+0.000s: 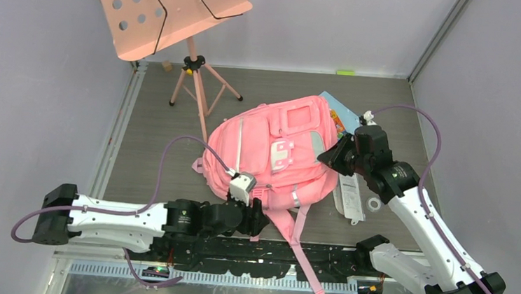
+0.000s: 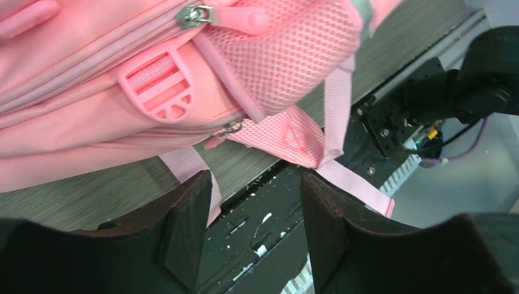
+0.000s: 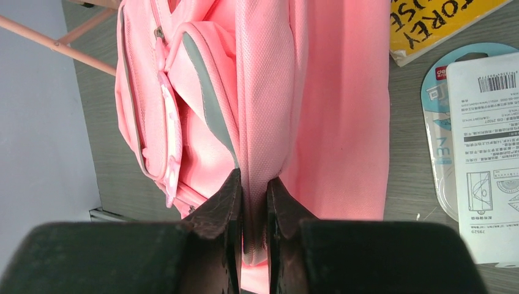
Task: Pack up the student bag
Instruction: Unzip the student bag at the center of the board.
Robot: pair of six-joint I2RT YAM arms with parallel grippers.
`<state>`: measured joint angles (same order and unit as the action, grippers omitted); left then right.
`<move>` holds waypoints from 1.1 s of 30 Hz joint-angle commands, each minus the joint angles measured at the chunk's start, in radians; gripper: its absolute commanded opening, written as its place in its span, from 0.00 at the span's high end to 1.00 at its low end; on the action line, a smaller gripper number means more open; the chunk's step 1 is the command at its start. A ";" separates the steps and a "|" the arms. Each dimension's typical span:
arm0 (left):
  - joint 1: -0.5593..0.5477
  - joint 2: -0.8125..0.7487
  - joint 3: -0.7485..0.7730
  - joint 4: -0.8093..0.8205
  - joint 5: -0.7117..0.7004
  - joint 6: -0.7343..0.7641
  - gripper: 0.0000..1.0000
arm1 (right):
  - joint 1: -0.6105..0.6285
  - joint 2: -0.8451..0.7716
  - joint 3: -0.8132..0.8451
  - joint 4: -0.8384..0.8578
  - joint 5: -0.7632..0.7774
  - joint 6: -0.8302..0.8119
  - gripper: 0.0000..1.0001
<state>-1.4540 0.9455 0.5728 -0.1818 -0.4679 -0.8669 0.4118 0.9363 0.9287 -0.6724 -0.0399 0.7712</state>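
A: Backpack position?

B: The student bag [image 1: 278, 152] lies flat at the centre of the table [image 1: 152, 145], front pockets up, straps trailing toward six o'clock over the near edge.

A: Right gripper [image 3: 254, 202]?

B: At three o'clock of the bag. Jaws pinch a fold of pink fabric along the bag's side seam.

A: Left gripper [image 2: 254, 208]?

B: At seven o'clock of the bag, just beside its lower corner. Jaws spread, nothing between them; a strap [image 2: 352, 184] crosses behind.

A: Other items?

B: Music stand [image 1: 166, 10] at eleven o'clock; packaged ruler set [image 3: 483, 153] and yellow book [image 3: 437, 24] at three o'clock, beside the bag.
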 commanded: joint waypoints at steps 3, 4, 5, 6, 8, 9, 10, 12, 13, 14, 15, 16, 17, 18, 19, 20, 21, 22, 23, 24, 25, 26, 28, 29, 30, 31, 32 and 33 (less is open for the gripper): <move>-0.002 0.050 -0.034 0.076 -0.125 -0.124 0.46 | -0.011 -0.027 0.112 0.300 0.135 0.061 1.00; -0.002 0.059 -0.043 0.101 -0.134 -0.140 0.48 | -0.011 -0.029 0.112 0.305 0.135 0.063 0.99; -0.002 0.070 -0.054 0.134 -0.138 -0.153 0.51 | -0.011 -0.030 0.111 0.307 0.135 0.065 1.00; -0.002 0.085 -0.063 0.161 -0.139 -0.172 0.52 | -0.011 -0.031 0.111 0.310 0.134 0.067 1.00; -0.002 0.121 -0.073 0.175 -0.149 -0.217 0.56 | -0.011 -0.031 0.111 0.310 0.135 0.070 1.00; -0.002 0.137 -0.077 0.196 -0.155 -0.230 0.56 | -0.011 -0.031 0.112 0.311 0.134 0.072 1.00; -0.002 0.148 -0.079 0.212 -0.160 -0.237 0.56 | -0.011 -0.031 0.112 0.312 0.133 0.074 1.00; -0.002 0.165 -0.089 0.252 -0.180 -0.239 0.56 | -0.011 -0.033 0.111 0.312 0.130 0.075 1.00; -0.002 0.170 -0.097 0.272 -0.193 -0.239 0.56 | -0.011 -0.033 0.109 0.312 0.128 0.076 1.00; -0.002 0.175 -0.103 0.297 -0.203 -0.239 0.56 | -0.011 -0.035 0.109 0.312 0.127 0.076 0.99; -0.002 0.181 -0.109 0.323 -0.212 -0.239 0.55 | -0.011 -0.035 0.108 0.313 0.127 0.077 1.00; -0.002 0.187 -0.114 0.346 -0.220 -0.238 0.55 | -0.011 -0.037 0.108 0.311 0.126 0.077 1.00; -0.002 0.198 -0.118 0.373 -0.226 -0.238 0.55 | -0.011 -0.038 0.107 0.311 0.125 0.077 0.99; -0.002 0.205 -0.117 0.384 -0.228 -0.236 0.55 | -0.011 -0.039 0.106 0.311 0.126 0.077 0.99; -0.002 0.213 -0.115 0.389 -0.231 -0.236 0.55 | -0.011 -0.040 0.105 0.311 0.124 0.077 1.00; -0.002 0.219 -0.113 0.392 -0.235 -0.235 0.55 | -0.011 -0.040 0.105 0.311 0.123 0.077 1.00; -0.002 0.220 -0.113 0.397 -0.239 -0.233 0.55 | -0.011 -0.040 0.104 0.312 0.121 0.078 1.00; -0.002 0.218 -0.115 0.408 -0.243 -0.230 0.56 | -0.011 -0.040 0.103 0.313 0.120 0.078 1.00; -0.002 0.218 -0.119 0.425 -0.248 -0.223 0.56 | -0.011 -0.040 0.101 0.313 0.118 0.079 1.00; -0.002 0.217 -0.121 0.448 -0.252 -0.212 0.56 | -0.011 -0.041 0.099 0.314 0.118 0.080 1.00; -0.002 0.218 -0.123 0.458 -0.260 -0.205 0.56 | -0.011 -0.042 0.097 0.315 0.118 0.080 1.00; -0.002 0.221 -0.122 0.461 -0.267 -0.202 0.56 | -0.011 -0.041 0.094 0.316 0.117 0.080 1.00; -0.002 0.230 -0.123 0.469 -0.288 -0.199 0.62 | -0.012 -0.043 0.092 0.317 0.116 0.081 1.00; -0.002 0.230 -0.125 0.470 -0.298 -0.198 0.65 | -0.011 -0.043 0.092 0.318 0.116 0.081 1.00; -0.002 0.231 -0.124 0.466 -0.307 -0.199 0.69 | -0.011 -0.045 0.093 0.317 0.115 0.080 1.00; -0.002 0.232 -0.121 0.455 -0.311 -0.202 0.70 | -0.011 -0.045 0.094 0.316 0.115 0.079 1.00; -0.002 0.233 -0.115 0.435 -0.318 -0.213 0.71 | -0.011 -0.046 0.094 0.315 0.114 0.078 1.00; -0.002 0.234 -0.109 0.413 -0.324 -0.222 0.72 | -0.012 -0.046 0.093 0.315 0.114 0.077 1.00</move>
<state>-1.4540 1.1740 0.4538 0.2115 -0.6914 -1.0847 0.4129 0.9360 0.9428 -0.6285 -0.0219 0.8104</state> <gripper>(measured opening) 0.301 0.193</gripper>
